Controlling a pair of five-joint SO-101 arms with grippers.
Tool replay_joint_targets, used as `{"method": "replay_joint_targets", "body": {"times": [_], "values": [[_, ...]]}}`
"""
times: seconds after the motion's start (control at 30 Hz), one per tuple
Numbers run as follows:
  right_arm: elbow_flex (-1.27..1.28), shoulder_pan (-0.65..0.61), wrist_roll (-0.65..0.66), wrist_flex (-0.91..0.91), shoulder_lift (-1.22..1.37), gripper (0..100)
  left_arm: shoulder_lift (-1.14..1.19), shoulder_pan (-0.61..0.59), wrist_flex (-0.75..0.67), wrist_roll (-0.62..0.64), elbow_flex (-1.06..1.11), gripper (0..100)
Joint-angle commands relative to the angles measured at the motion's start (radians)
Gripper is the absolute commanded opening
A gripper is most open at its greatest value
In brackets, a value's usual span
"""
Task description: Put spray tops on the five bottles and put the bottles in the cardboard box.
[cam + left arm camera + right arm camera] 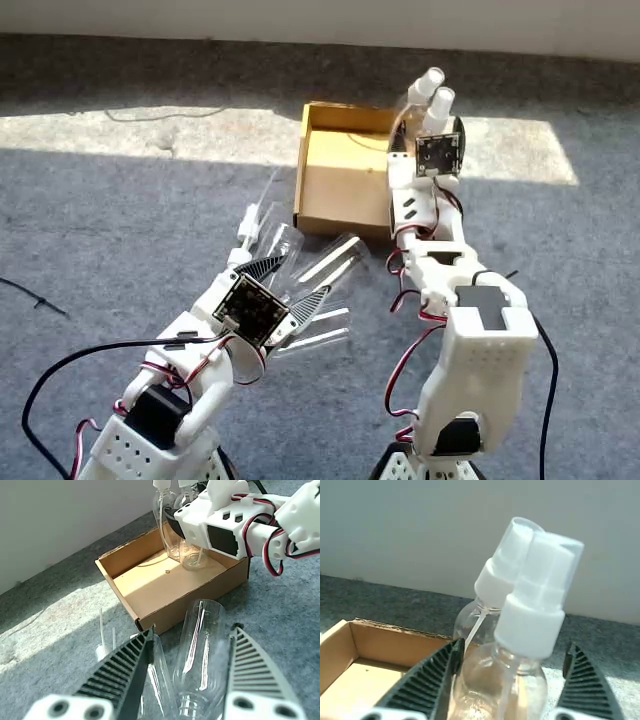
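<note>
Two clear bottles with white spray tops (530, 595) stand upright in the far right corner of the cardboard box (335, 175). My right gripper (514, 650) is open around the nearer bottle (510, 685), one finger close against it and a gap at the other. My left gripper (192, 635) hangs open over the carpet in front of the box. A capless clear bottle (200, 645) lies between its fingers. A second capless bottle (160, 680) lies beside it. A loose spray top (248, 222) with its tube rests on the carpet nearby.
Grey carpet (130, 220) surrounds the box, with a sunlit strip along the back. More clear plastic pieces (315, 330) lie just beside my left gripper. The right arm (425, 215) stretches along the box's right side. A black cable (30, 295) trails at the left.
</note>
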Motion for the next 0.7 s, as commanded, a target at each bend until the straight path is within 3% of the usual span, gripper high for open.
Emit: {"method": "replay_joint_targets", "body": {"times": [0.0, 0.23, 0.67], "values": [[-0.022, 0.012, 0.014, -0.022, -0.025, 26.4, -0.016, 0.007, -0.015, -0.006, -0.004, 22], [-0.018, 0.012, 0.014, -0.018, -0.053, 26.6, -0.016, 0.007, -0.015, -0.006, -0.004, 22], [-0.024, 0.012, 0.008, 0.177, -0.239, 26.7, -0.016, 0.007, -0.015, -0.006, -0.004, 22]]}}
